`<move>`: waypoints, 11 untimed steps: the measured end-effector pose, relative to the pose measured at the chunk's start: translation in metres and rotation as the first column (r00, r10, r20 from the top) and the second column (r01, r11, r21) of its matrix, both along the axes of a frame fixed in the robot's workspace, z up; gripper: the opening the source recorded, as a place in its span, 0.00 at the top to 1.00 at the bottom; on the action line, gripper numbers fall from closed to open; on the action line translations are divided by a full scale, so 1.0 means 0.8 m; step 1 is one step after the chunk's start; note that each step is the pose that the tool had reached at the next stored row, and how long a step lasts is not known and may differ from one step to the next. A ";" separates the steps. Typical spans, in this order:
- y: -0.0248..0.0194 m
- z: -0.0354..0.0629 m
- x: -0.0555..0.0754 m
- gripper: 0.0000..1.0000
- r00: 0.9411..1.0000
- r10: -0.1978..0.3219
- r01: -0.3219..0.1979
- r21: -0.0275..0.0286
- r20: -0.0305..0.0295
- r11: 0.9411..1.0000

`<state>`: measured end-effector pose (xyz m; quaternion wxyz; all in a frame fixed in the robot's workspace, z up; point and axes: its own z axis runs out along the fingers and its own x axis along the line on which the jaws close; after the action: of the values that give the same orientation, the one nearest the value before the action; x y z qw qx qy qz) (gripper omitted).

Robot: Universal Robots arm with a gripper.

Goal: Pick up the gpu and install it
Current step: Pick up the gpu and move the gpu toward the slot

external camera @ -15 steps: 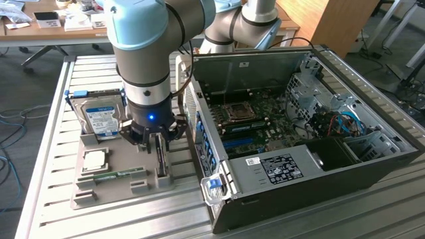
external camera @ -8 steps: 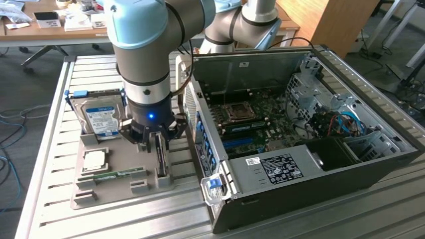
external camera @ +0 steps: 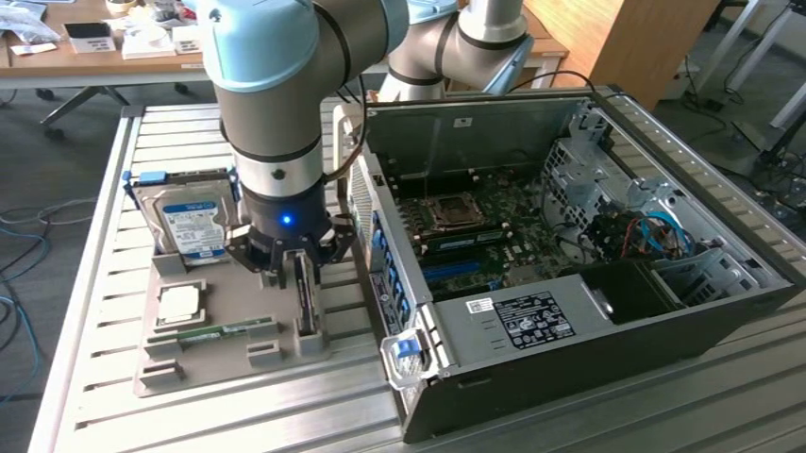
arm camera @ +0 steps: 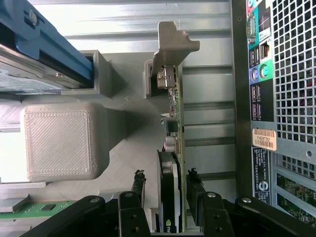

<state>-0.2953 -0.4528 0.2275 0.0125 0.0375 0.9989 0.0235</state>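
**Gripper.** The gripper point(arm camera: 166, 174) stands with its jaws apart, one finger point(arm camera: 199, 197) on each side of the gpu point(arm camera: 174, 118). A thin gap seems to show on both sides, so the card is probably not yet clamped.

**Location of the card.** The gpu point(external camera: 304, 293) stands on edge in a slot of the grey fixture tray point(external camera: 208, 373). The tray lies on the slatted tabletop point(external camera: 315, 415), just beside the open computer case point(external camera: 567, 236). The fingers straddle the black cooler section. The pale metal bracket point(arm camera: 173, 42) is at the opposite end.

**Handling.** Judged from its build, the card is light and stiff but fragile. The bare board carries small exposed components.
- Take hold across the two flat faces at the cooler.
- Avoid the bracket and the connector edge.
- The smooth faces may slip under a loose grip.

**Nearby parts.** The hard drive point(external camera: 192, 225) and the memory stick point(external camera: 221, 332) occupy other tray slots, on the exterior view's left.
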 end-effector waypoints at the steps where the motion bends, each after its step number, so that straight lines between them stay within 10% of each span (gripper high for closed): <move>1: 0.0000 0.000 0.000 0.53 1.000 0.000 0.000 0.000 0.000 1.000; 11: -0.0001 0.000 0.000 0.61 1.000 0.000 0.000 0.000 0.000 1.000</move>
<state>-0.2953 -0.4529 0.2276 0.0124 0.0374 0.9989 0.0234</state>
